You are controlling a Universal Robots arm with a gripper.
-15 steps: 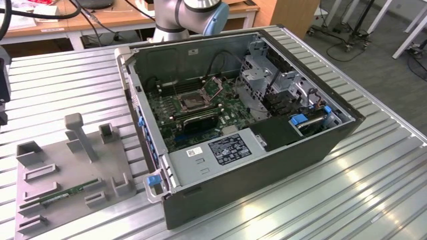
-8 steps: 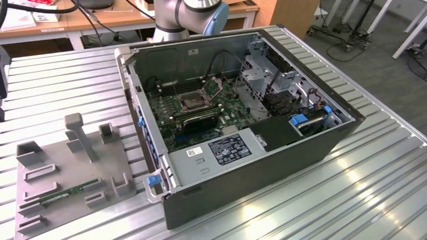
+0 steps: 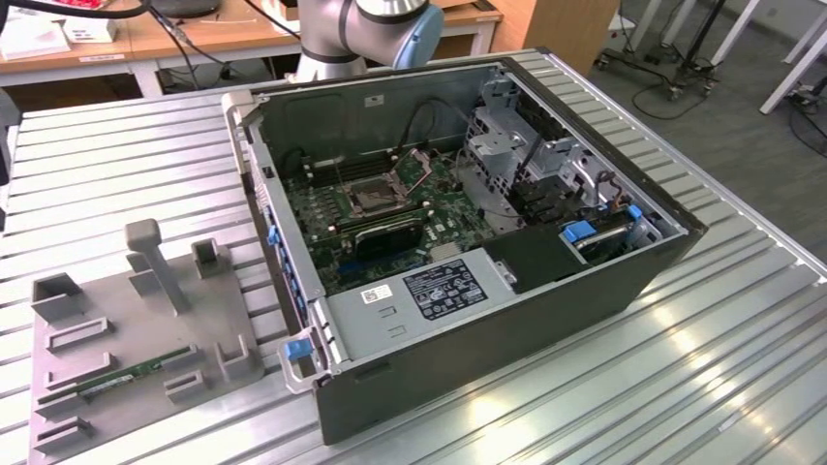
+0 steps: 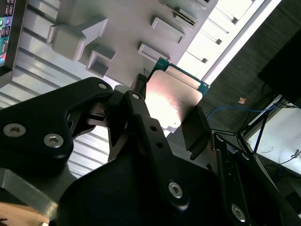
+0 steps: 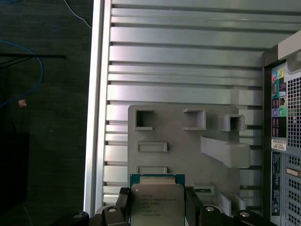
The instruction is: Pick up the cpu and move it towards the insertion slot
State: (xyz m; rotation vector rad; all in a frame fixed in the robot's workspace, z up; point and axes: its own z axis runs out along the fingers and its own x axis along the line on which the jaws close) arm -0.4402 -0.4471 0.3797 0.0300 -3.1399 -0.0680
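Observation:
The cpu (image 5: 157, 195), a flat silver-grey square chip with a green rim, sits upright between the black fingers of my gripper (image 5: 158, 207), which is shut on its two side edges. The second wrist view shows the cpu (image 4: 175, 92) clamped in the gripper (image 4: 168, 112) the same way, held above the grey fixture plate (image 4: 117, 28). The insertion slot (image 3: 371, 197), a silvery square frame with a dark centre, lies on the green board inside the open computer case (image 3: 517, 320). In the exterior view, part of the arm (image 3: 352, 29) stands behind the case.
The grey fixture plate (image 3: 142, 320) with raised holders lies on the ribbed metal table at the exterior view's left, and a green memory stick (image 3: 130, 376) rests in it. The case's rear panel (image 5: 284, 141) rises close beside the plate. Past the table edge (image 5: 96, 94) lies dark floor.

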